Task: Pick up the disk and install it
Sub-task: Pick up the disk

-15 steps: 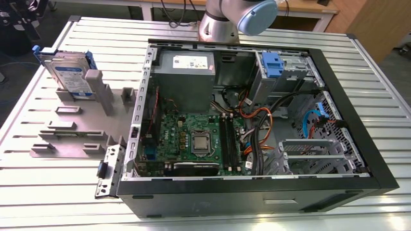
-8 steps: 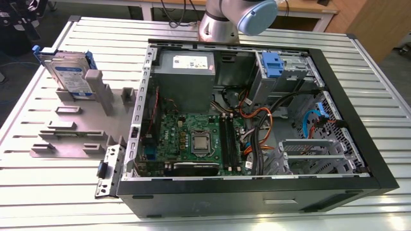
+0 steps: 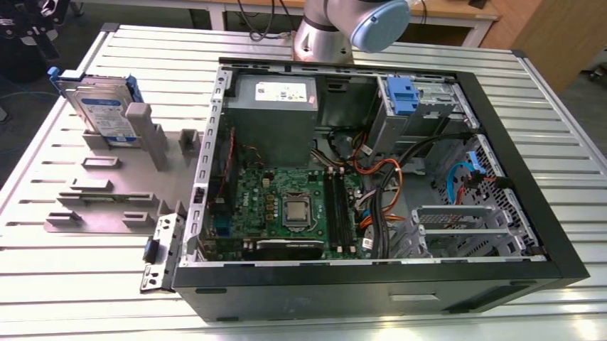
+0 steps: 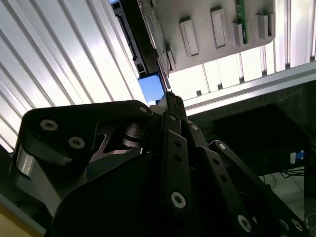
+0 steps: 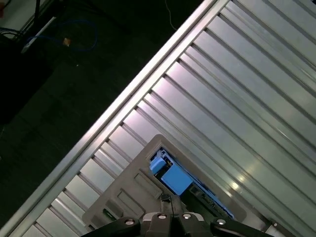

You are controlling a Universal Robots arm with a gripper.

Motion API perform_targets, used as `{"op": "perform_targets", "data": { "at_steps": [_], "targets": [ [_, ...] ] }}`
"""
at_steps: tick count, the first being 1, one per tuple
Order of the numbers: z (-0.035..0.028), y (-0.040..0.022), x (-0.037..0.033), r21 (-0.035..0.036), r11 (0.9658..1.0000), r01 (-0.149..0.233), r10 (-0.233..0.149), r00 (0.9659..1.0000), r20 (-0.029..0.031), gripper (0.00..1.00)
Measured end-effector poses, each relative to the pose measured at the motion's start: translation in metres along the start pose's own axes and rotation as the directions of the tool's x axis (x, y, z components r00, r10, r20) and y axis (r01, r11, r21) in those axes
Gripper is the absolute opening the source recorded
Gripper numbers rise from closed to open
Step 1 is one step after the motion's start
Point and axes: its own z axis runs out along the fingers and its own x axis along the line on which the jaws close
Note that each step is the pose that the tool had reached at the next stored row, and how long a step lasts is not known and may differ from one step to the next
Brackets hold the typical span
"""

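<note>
End effector [image 4: 169, 97] closed on nothing, tips pointed at the disk [image 5: 174, 178].
Disk stands on edge in the grey holder [image 3: 144, 135] on the ribbed surface [image 3: 85, 284], just past the tips, no contact visible.

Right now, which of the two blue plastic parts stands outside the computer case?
The disk, with blue rails: it stands on edge in the grey holder, at the exterior view's left. The bracket sits inside the case.

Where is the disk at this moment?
The disk stands on edge in a grey holder at the exterior view's left, beside the open computer case.
</note>
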Motion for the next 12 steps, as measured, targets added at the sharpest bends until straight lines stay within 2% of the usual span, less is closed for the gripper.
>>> {"op": "perform_targets", "data": {
  "at_steps": [6, 12],
  "targets": [
    [0.0, 0.0, 0.0, -0.0003, 0.9993, 0.038, -0.038, 0.9993, -0.0017, 0.11],
    [0.0, 0.0001, 0.0, -0.0005, 0.9971, 0.076, -0.076, 0.9971, -0.0033, 0.11]
  ]
}}
